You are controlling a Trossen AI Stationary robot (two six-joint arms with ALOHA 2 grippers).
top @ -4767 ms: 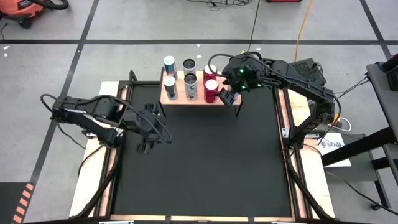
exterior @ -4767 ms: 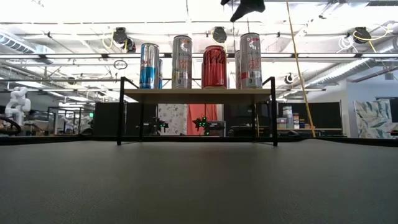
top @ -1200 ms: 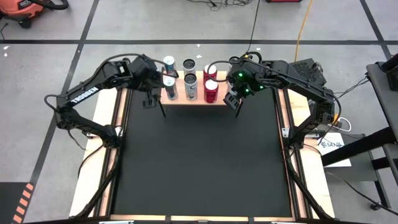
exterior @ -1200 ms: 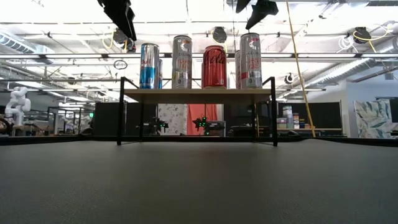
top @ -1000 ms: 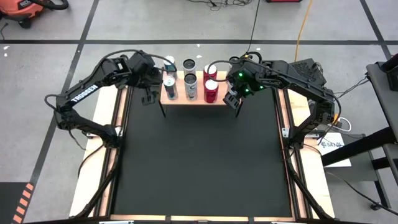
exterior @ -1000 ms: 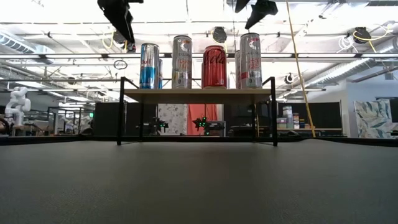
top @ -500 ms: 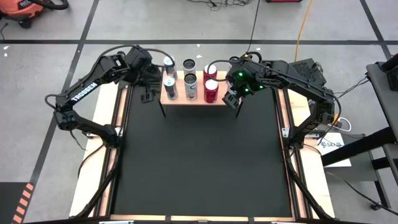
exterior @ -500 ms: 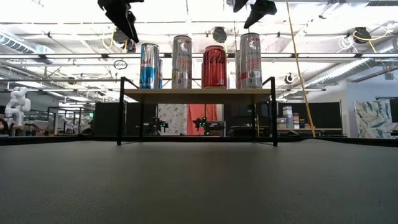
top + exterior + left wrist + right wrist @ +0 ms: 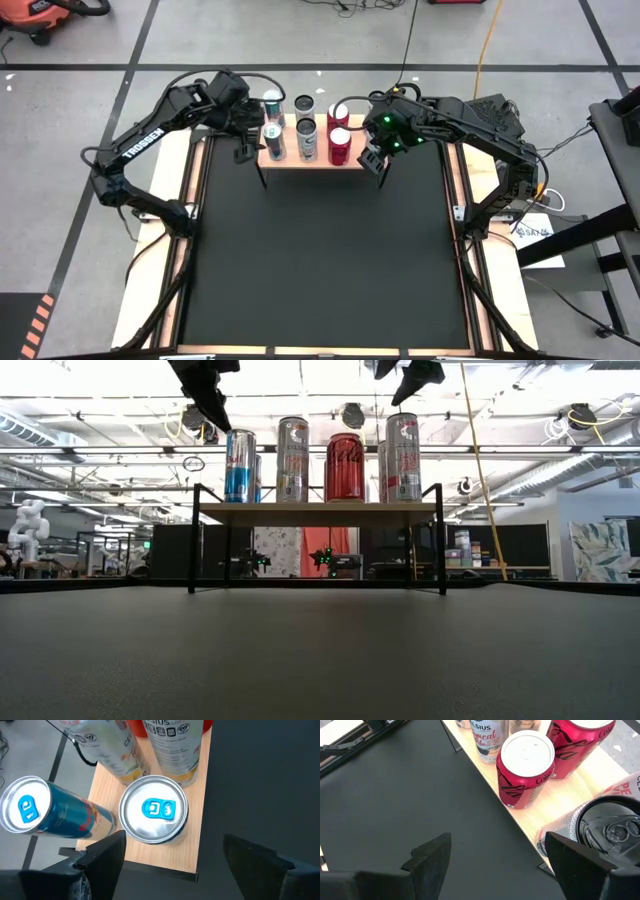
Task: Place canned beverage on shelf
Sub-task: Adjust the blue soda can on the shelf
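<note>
The shelf (image 9: 290, 160), a light-wood board on thin black legs (image 9: 193, 540), stands at the far middle of the black mat. Several cans stand upright on it: blue ones (image 9: 154, 810) at its left end, silver ones (image 9: 292, 458) in the middle, red ones (image 9: 526, 767) toward the right, and a pale can with a dark top (image 9: 615, 827) at the right end. My left gripper (image 9: 243, 150) hovers open above the shelf's left end, over the near blue can. My right gripper (image 9: 372, 158) hangs open above the right end. Neither holds anything.
The black mat (image 9: 320, 260) stretches from the shelf to the table's near edge. Wooden strips (image 9: 185, 250) border it on both sides. Cables and a yellow cord (image 9: 485, 45) lie on the floor beyond the far edge.
My left gripper has moved a long way forward to above the shelf's left end and turned slightly, still open, now above the blue cans. The cans have stayed in place.
</note>
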